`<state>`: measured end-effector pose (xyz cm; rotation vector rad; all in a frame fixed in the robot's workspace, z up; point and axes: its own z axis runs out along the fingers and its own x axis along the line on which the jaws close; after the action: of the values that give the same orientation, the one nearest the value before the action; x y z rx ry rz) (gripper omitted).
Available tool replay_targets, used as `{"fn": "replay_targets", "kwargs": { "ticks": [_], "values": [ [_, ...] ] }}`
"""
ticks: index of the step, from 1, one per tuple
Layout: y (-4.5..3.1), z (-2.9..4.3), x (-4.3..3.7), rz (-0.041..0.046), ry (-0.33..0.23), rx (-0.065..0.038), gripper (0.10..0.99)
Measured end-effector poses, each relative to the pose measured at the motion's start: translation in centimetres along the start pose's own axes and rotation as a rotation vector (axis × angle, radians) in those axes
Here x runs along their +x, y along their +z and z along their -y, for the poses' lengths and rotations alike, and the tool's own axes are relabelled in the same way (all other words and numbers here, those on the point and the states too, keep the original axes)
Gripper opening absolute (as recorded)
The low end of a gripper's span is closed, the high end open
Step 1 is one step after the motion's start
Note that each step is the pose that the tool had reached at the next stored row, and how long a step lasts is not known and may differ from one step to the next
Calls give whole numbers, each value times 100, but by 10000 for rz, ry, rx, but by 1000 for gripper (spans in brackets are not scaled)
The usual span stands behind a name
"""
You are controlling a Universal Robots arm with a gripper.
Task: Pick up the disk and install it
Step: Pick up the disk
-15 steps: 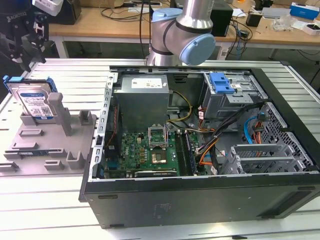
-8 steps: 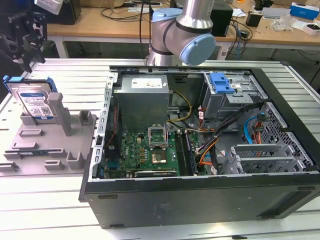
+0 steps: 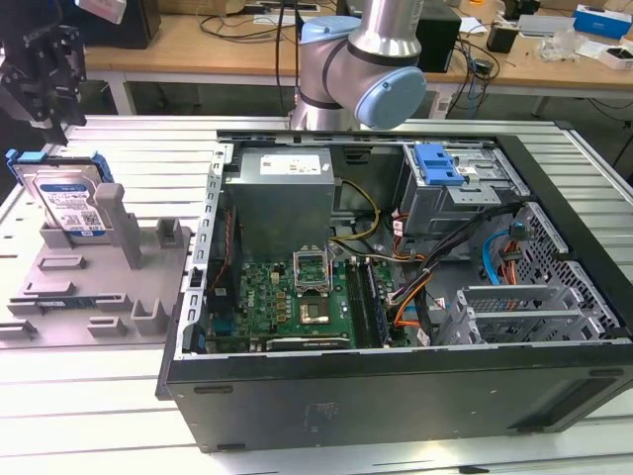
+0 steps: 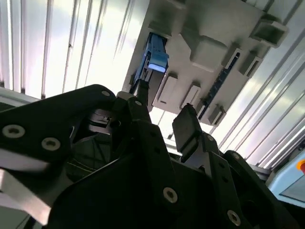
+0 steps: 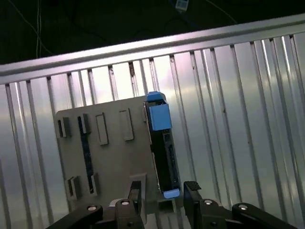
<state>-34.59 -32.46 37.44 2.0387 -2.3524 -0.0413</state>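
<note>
Pincer [image 5: 164,194] wide, nothing held. Its two black fingers [image 5: 193,191] stand apart with a clear gap in both wrist views. It hangs over the disk [image 5: 162,143] without touching it. In the exterior view it sits above the disk at that view's far left.

Disk stands on edge, upright, slotted into a gray holder [image 5: 109,152] on the holder's side away from the computer case [image 3: 396,396]. Silver body with white-and-blue label faces the exterior camera, blue carrier frame round it. A blue tab [image 5: 159,117] shows on its upper end in the first wrist view.

Holder is a flat gray plate with raised posts and slots, lying on the ribbed metal surface [image 5: 238,119].

Just beside the holder, toward the exterior view's right, the computer case lies open on its side on the same surface. Inside:
- green motherboard [image 3: 297,297]
- gray power supply [image 3: 287,193]
- metal drive cage [image 3: 465,198] with a blue bracket [image 3: 438,163] on top
- bundled cables [image 3: 425,287]
- a thin blue cable [image 3: 490,262]

Arm [image 3: 366,59], gray with light-blue joint caps, rises behind the case. Wooden desks [image 3: 198,45] with clutter stand further back.
</note>
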Motion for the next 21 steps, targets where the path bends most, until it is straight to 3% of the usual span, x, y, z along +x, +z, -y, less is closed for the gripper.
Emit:
{"fn": "replay_targets", "kwargs": {
  "ticks": [3, 9, 10, 11, 12, 13, 15, 21],
  "values": [
    [8, 0, 0, -37, -893, 5, 482],
    [8, 0, -1, -53, -942, 6, 482],
    [7, -1, -11, -49, -947, 58, 482],
    [9, -2, -23, -31, -981, 238, 482],
    [8, -4, -30, -22, -999, 351, 482],
    [14, -25, -41, -3, -1010, 553, 482],
    [21, -65, -37, 10, -1005, 603, 482],
    [38, -177, -26, 94, -988, 605, 482]
  ]
}}
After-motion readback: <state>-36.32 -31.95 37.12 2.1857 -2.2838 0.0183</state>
